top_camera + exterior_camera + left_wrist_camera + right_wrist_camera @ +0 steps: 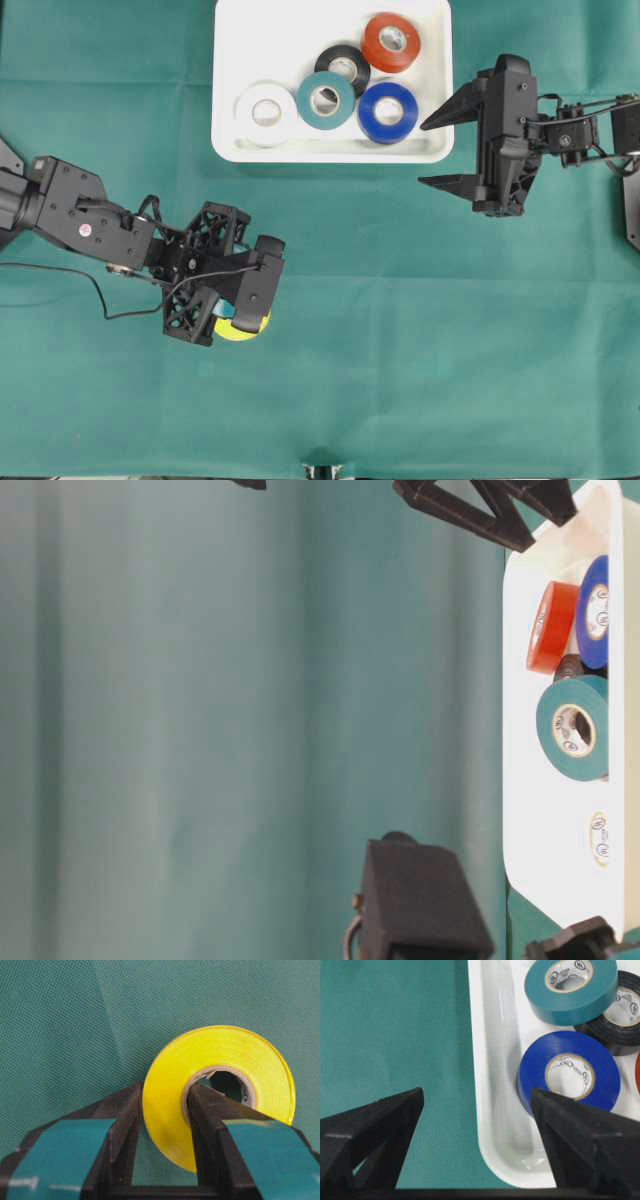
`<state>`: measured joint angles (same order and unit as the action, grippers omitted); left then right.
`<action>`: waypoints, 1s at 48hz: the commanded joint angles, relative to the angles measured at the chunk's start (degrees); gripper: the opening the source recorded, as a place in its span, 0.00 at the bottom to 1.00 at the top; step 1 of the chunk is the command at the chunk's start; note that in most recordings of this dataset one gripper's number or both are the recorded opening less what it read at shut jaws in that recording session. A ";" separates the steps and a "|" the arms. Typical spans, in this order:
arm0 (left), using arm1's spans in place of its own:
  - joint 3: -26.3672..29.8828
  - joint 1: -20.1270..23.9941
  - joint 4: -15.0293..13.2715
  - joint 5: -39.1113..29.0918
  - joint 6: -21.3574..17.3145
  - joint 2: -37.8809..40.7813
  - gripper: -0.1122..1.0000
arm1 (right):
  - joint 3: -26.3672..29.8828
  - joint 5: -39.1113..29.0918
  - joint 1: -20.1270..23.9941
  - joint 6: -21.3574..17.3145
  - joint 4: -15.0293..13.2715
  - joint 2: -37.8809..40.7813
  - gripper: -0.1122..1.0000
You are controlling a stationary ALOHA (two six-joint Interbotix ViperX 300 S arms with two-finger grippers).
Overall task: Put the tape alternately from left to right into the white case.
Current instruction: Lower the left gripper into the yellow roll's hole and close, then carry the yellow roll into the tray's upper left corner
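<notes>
Left gripper (162,1110) pinches the yellow tape roll (220,1092): 1 finger sits outside the roll wall, the other goes through the cardboard core, jaws pressed onto that wall. In the overhead view the yellow roll (240,326) shows only as a sliver under the left gripper (232,318), down on the green cloth (400,360) of the counter, well apart from the white case (230,60). Whether the roll touches the cloth or is lifted slightly is hard to tell from these views.

White case sits at the top middle of the counter and holds 5 rolls: white roll (266,113) at left, teal roll (326,100) just beside it, black roll (343,68) behind the teal one and touching it, orange-red roll (390,42) toward the far right corner, blue roll (388,112) at the near right.

Right gripper (440,150) is beside the case's right edge, jaws spread wide, holding nothing. In the right wrist view 1 finger is over the cloth and the other over the case near the blue roll (568,1071), with the case rim (485,1110) between them.
</notes>
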<state>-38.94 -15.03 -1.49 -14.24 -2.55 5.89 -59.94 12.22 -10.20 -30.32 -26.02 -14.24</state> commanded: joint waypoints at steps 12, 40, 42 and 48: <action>2.72 -0.79 0.00 -1.76 -0.09 -7.29 0.32 | 0.44 0.26 0.09 -0.09 -0.09 -0.97 0.82; 3.69 10.46 0.26 -3.78 -1.23 -8.79 0.32 | 0.09 0.35 0.00 -0.09 -0.09 -0.97 0.82; 3.96 11.78 0.26 -3.78 -1.93 -8.79 0.32 | 0.00 0.44 0.00 -0.09 -0.09 -0.97 0.82; 4.75 16.08 0.26 -3.78 -5.01 -8.79 0.32 | -0.18 0.53 0.09 -0.09 -0.09 -0.97 0.82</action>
<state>-36.04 -1.41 -1.41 -18.19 -6.33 -1.23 -60.38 12.22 -10.28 -30.32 -26.02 -14.24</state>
